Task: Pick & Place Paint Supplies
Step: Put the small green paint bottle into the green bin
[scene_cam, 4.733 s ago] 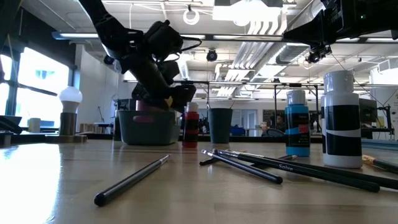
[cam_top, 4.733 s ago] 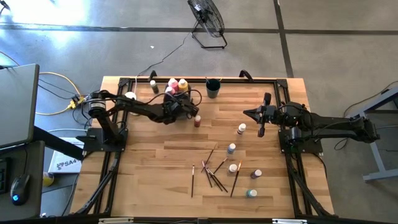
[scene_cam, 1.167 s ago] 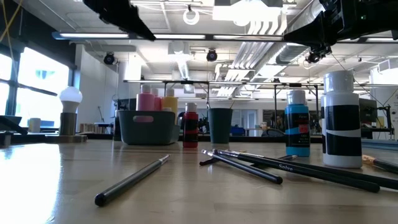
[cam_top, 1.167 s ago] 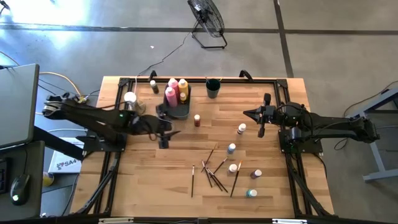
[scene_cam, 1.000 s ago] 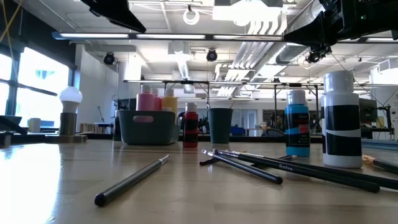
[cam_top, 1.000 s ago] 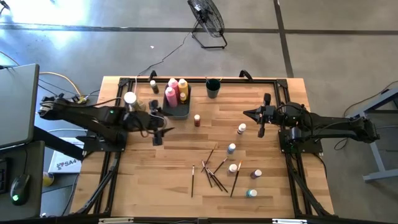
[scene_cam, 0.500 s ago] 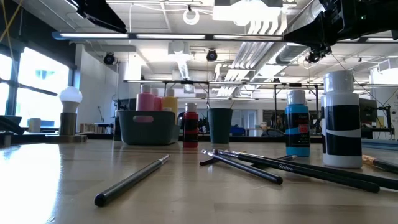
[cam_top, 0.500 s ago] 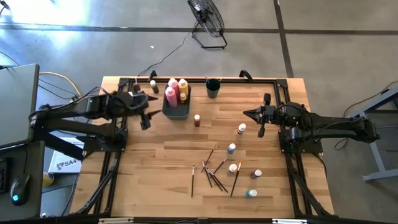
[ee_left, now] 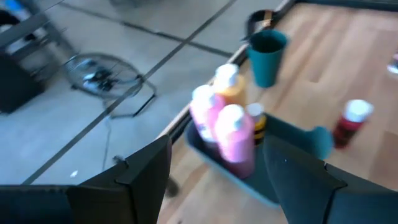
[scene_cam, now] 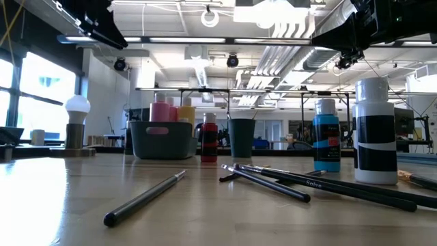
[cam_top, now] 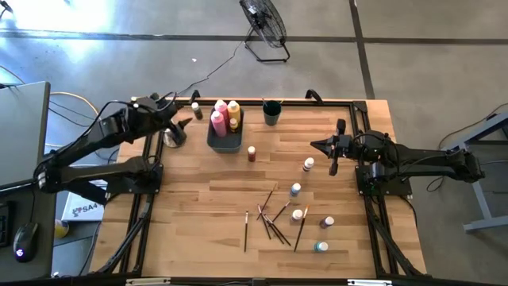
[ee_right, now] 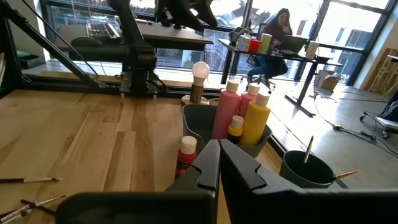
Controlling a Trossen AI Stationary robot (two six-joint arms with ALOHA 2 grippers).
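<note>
From above, the left gripper (cam_top: pixel 181 125) hangs near the table's far left corner, fingers spread and empty, just beside the grey bin (cam_top: pixel 225 143) that holds the pink squeeze bottles (cam_top: pixel 217 121) and the yellow squeeze bottle (cam_top: pixel 233 110). A red paint bottle (cam_top: pixel 252 153) stands on the table (cam_top: pixel 190 222) close to the bin, a teal cup (cam_top: pixel 272 112) sits near the far edge, loose paintbrushes (cam_top: pixel 274 218) lie toward the near middle, and more small paint bottles (cam_top: pixel 308 164) stand around them; the right gripper (cam_top: pixel 334 148) waits clenched and empty over the right side. At table height, a brush (scene_cam: pixel 145 197) lies nearest, with a blue bottle (scene_cam: pixel 327 136) and a black-labelled white bottle (scene_cam: pixel 375 131) at right, and the bin (scene_cam: pixel 160 139) with the red bottle (scene_cam: pixel 209 137) farther back. Past the left wrist's spread fingers (ee_left: pixel 140 174) the bin (ee_left: pixel 280 134) with its tall bottles sits below. Past the right wrist's closed fingers (ee_right: pixel 205 168), the bin (ee_right: pixel 202 124), red bottle (ee_right: pixel 186 155) and cup (ee_right: pixel 308 169) stand ahead, with a seated person (ee_right: pixel 277 28) in the room beyond.
</note>
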